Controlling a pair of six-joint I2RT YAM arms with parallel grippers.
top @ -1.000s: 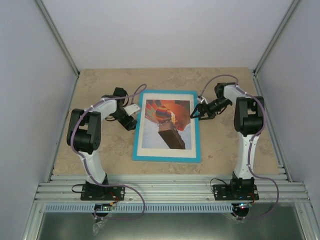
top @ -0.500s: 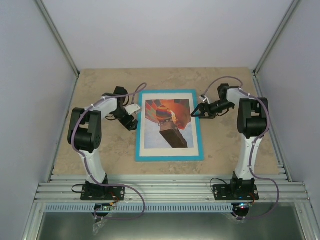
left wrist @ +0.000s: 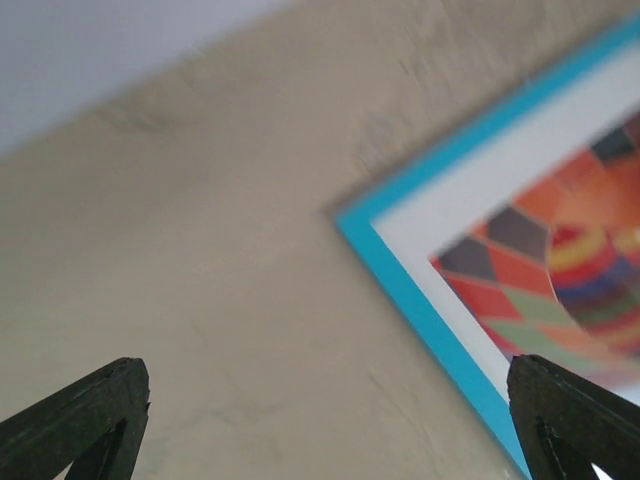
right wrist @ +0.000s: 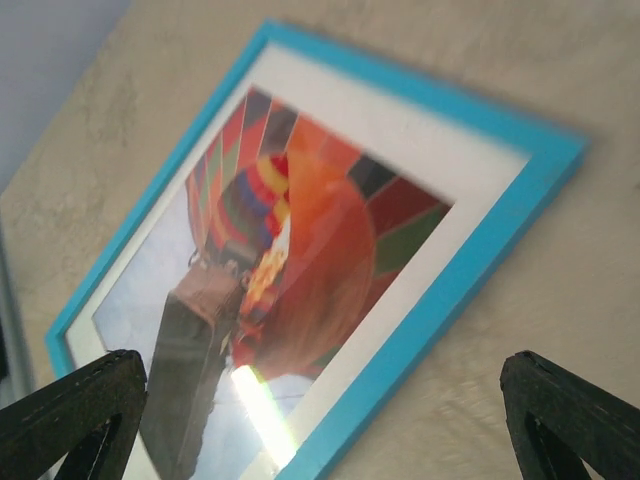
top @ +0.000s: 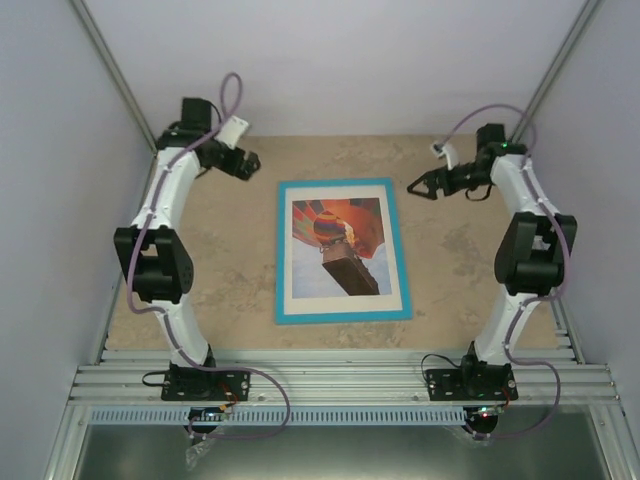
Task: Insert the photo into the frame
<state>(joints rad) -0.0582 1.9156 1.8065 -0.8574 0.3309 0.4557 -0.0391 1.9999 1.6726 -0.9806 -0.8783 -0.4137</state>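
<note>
Status: the frame (top: 341, 186) lies flat at the centre of the table (top: 460, 260), turquoise face up. The photo (top: 335, 245) shows through the pane, inside a white mat (top: 345, 303). I judge the insertion essentially done.

The left gripper (top: 250, 162) hangs raised at about ten o'clock from the frame, jaws wide apart and holding nothing. The right gripper (top: 415, 186) sits at about two o'clock, also spread and empty, and clear of the rim.

Risks noted:
1. Either arm sweeping low toward six o'clock could catch the thin rim and skid or lift the frame, since nothing holds it to the smooth surface.
2. I cannot see the underside, so I cannot confirm the back is secured. If it is loose, any lift could drop the photo out.
3. Glare on the pane in the right wrist view hides part of the print, and the left wrist view is blurred. A crease or skew there would go unnoticed.
</note>
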